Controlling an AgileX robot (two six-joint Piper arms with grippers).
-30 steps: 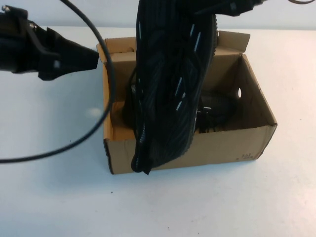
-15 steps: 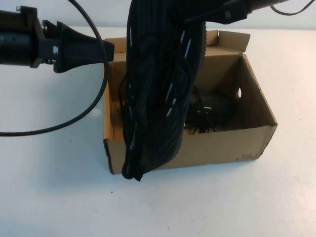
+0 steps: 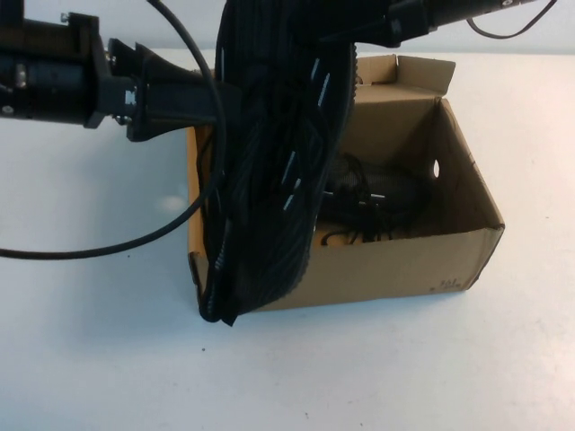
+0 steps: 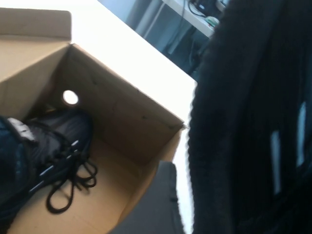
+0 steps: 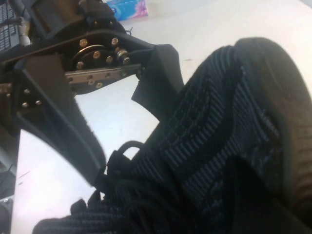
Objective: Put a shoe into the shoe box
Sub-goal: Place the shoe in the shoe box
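Note:
A black knit shoe [image 3: 278, 153] with short white dashes hangs heel-down over the left end of the brown cardboard shoe box [image 3: 395, 269]. My right gripper [image 3: 382, 22] is shut on its upper end at the top of the high view; one finger [image 5: 246, 195] presses on the knit. My left gripper [image 3: 214, 99] is open at the shoe's left side, its fingers [image 5: 161, 68] spread either side of the lace area. A second, identical shoe [image 3: 382, 193] lies inside the box, also seen in the left wrist view [image 4: 53, 141].
The box's flap lid [image 3: 422, 72] stands up at the back. A round hole [image 4: 70, 97] is in the end wall. A black cable [image 3: 108, 242] loops over the white table on the left. A colourful packet [image 5: 127, 9] lies beyond the left arm.
My left gripper has moved right, up to the hanging shoe. The shoe has swung left, so its heel now hangs past the box's front left corner.

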